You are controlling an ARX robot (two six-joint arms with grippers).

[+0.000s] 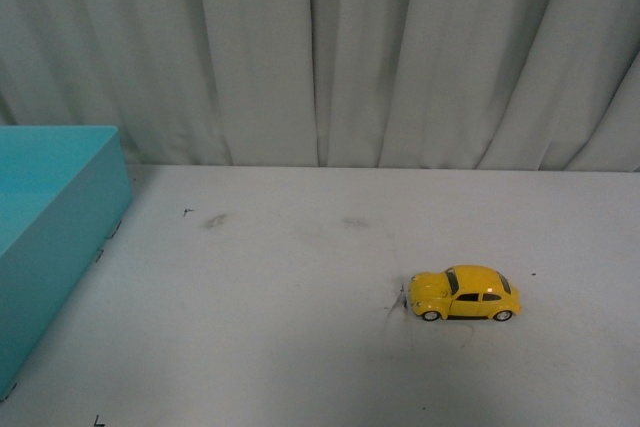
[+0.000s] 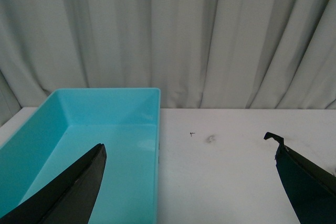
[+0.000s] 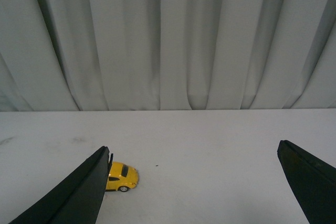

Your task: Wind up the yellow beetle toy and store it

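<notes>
- The yellow beetle toy [image 1: 465, 294] is sitting on its wheels on the white counter [image 1: 300, 347], right of centre and in the near half, side-on to the front camera with its hood end pointing left.
- Nothing is touching the toy, and a small dark scuff [image 1: 392, 307] is lying on the counter just left of its nose.
- The right tool [image 3: 194, 147] is hanging above the counter with its jaws spread wide and gripping nothing.
- In the right wrist view the toy [image 3: 122, 177] is peeking out from behind one dark finger [image 3: 79, 198], with part of its body hidden by it.
- The left tool [image 2: 185, 142] is also standing wide and holding nothing, with one finger [image 2: 73, 192] showing over the teal bin [image 2: 152, 129] and the other over bare counter.
- The teal bin [image 1: 60, 237] is sitting at the left edge of the counter, open side up, well apart from the toy and cut off by the frame in the front view.
- A faint grey smudge [image 1: 215, 219] is marking the counter toward the far side, right of the bin.
- A pale pleated curtain [image 1: 320, 47] is hanging along the far edge.
- Neither arm is showing in the front view.
</notes>
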